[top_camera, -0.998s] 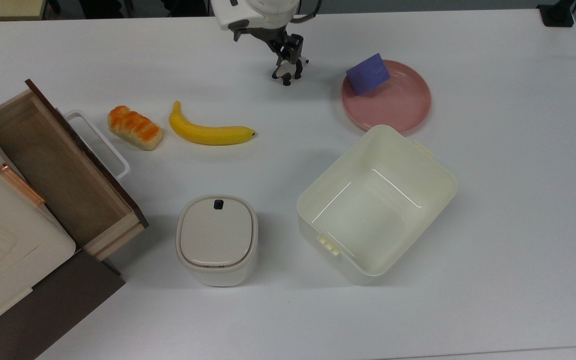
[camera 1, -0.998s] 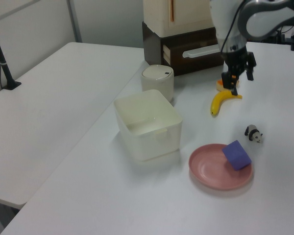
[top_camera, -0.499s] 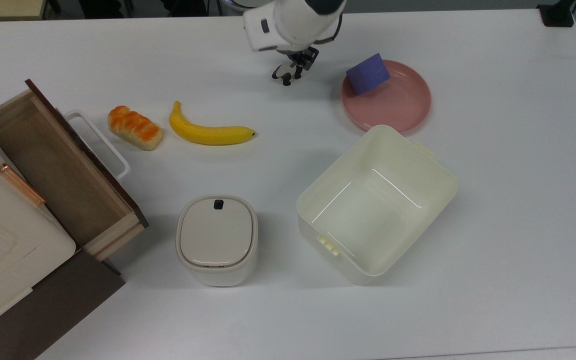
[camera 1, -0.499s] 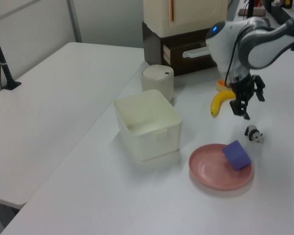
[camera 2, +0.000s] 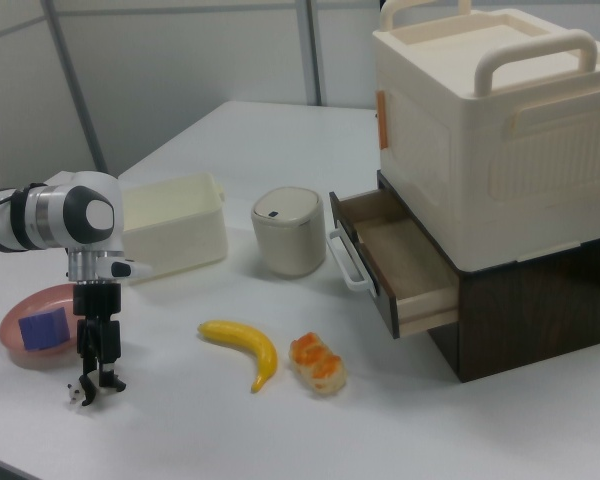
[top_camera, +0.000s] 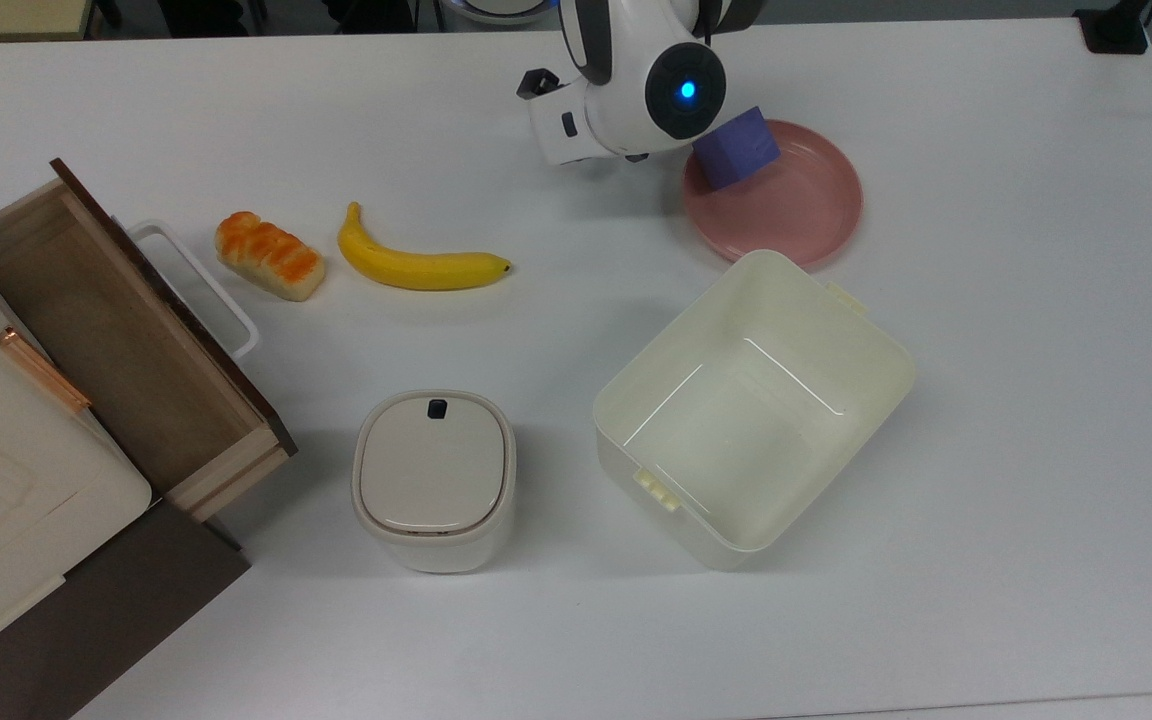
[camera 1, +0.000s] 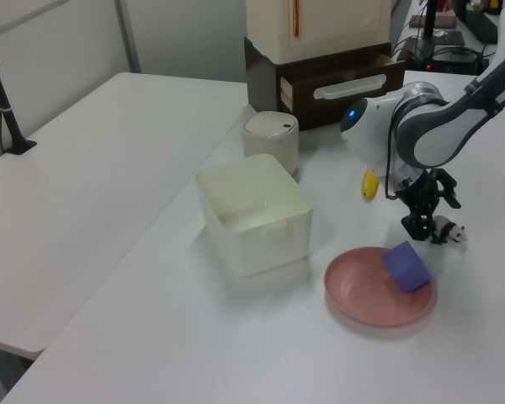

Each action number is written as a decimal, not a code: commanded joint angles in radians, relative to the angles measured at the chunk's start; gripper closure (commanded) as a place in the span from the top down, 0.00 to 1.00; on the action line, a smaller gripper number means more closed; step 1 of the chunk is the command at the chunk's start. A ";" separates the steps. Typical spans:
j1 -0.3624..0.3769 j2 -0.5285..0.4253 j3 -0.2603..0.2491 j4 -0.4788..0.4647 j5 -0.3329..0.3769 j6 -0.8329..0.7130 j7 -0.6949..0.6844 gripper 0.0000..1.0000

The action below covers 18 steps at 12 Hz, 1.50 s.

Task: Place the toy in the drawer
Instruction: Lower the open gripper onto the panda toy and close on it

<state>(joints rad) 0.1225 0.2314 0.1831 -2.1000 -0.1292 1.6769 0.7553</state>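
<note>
The toy (camera 1: 450, 234) is a small black-and-white panda standing on the white table; in the right view the toy (camera 2: 77, 392) peeks out beside a fingertip. My gripper (camera 1: 419, 231) points down at a slant with its tips almost at the table, right against the panda. In the right view the gripper (camera 2: 100, 385) is open. I cannot tell whether the panda sits between the fingers. In the top view the arm's white wrist (top_camera: 636, 90) hides the toy. The drawer (top_camera: 106, 330) stands pulled out at the top view's left, with its white loop handle (top_camera: 201, 290) facing the table.
A banana (top_camera: 416, 265) and an orange bread toy (top_camera: 269, 255) lie between gripper and drawer. A purple cube (top_camera: 734, 148) rests on a pink plate (top_camera: 806, 210) beside the arm. A cream bin (top_camera: 891, 345) and a lidded white container (top_camera: 433, 480) stand nearer the front.
The arm swung toward the top view's right and came down over the panda, which it now covers in the top view. The panda has been nudged a little toward the left view's right.
</note>
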 commanded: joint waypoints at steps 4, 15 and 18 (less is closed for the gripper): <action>-0.003 -0.030 0.003 0.034 -0.023 -0.074 -0.007 1.00; -0.001 0.008 0.003 0.034 -0.024 -0.092 -0.105 0.30; -0.004 0.006 0.003 0.040 -0.024 -0.077 -0.097 0.00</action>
<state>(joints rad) 0.1193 0.2417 0.1831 -2.0595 -0.1382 1.5980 0.6703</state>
